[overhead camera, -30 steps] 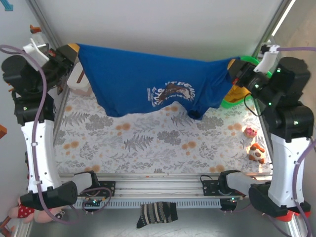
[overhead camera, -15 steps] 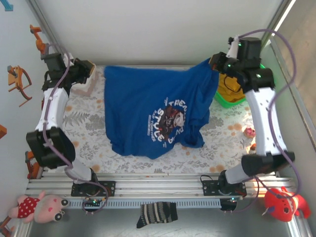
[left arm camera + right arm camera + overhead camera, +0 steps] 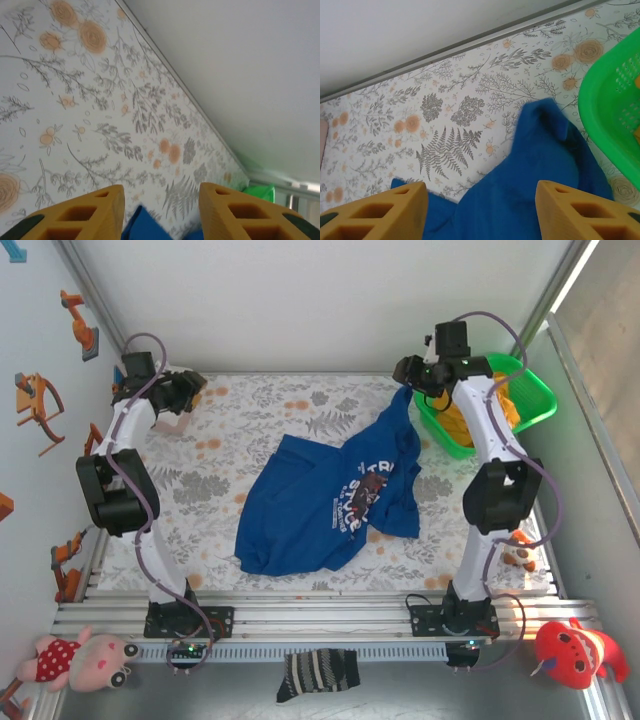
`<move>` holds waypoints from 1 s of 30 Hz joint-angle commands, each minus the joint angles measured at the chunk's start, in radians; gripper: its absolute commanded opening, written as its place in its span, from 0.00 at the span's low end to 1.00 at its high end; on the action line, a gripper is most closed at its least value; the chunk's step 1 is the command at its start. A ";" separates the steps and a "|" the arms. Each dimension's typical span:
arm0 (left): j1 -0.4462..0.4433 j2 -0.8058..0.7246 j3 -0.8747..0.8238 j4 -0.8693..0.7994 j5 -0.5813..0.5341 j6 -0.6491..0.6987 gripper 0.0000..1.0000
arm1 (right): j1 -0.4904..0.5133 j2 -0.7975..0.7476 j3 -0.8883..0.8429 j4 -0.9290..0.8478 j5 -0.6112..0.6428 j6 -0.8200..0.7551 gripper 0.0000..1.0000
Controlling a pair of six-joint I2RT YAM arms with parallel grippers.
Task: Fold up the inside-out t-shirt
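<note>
From above, we see the shirt lying crumpled on the flowered table, about midway between the arms, its white print facing up. One corner runs in a narrow strip toward the far right. The basket, green, sits at the far right corner with a yellow cloth heaped inside. The right gripper hangs over that shirt corner, just beside the basket's left wall; from this height we cannot tell whether it touches the cloth. The left gripper is at the far left, well apart from the shirt. On the near ledge lie a striped sock, a pink doll and a red plush.

The left wrist camera gives us its orange fingers standing apart, with nothing clasped and bare table between them. A scrap of blue shirt shows low in the gap. Far off is a bit of the green basket, its contents hidden from here.

The right wrist camera gives us its fingers spread wide, gripping nothing. The shirt lies below and between them, its corner pointing at the far wall, near the basket's mesh wall at the right edge. This settles what the top view leaves open: the jaws are free of the cloth.
</note>
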 commanded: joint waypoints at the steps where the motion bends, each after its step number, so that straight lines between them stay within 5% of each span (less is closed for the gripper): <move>1: -0.061 -0.166 -0.103 -0.114 -0.025 0.101 0.47 | 0.009 -0.197 -0.142 0.068 -0.036 0.010 0.59; 6: -0.236 -0.396 -0.361 -0.284 -0.207 0.180 0.49 | 0.028 -0.438 -0.468 0.123 -0.067 0.087 0.57; 15: -0.628 -0.785 -0.807 -0.374 -0.547 -0.002 0.48 | 0.144 -0.687 -0.961 0.086 0.070 0.163 0.60; 22: -0.821 -0.834 -0.910 -0.413 -0.642 -0.116 0.42 | 0.189 -0.730 -1.171 0.101 0.146 0.254 0.64; 30: -0.923 -0.770 -0.950 -0.407 -0.693 -0.182 0.40 | 0.199 -0.721 -1.278 0.142 0.174 0.286 0.65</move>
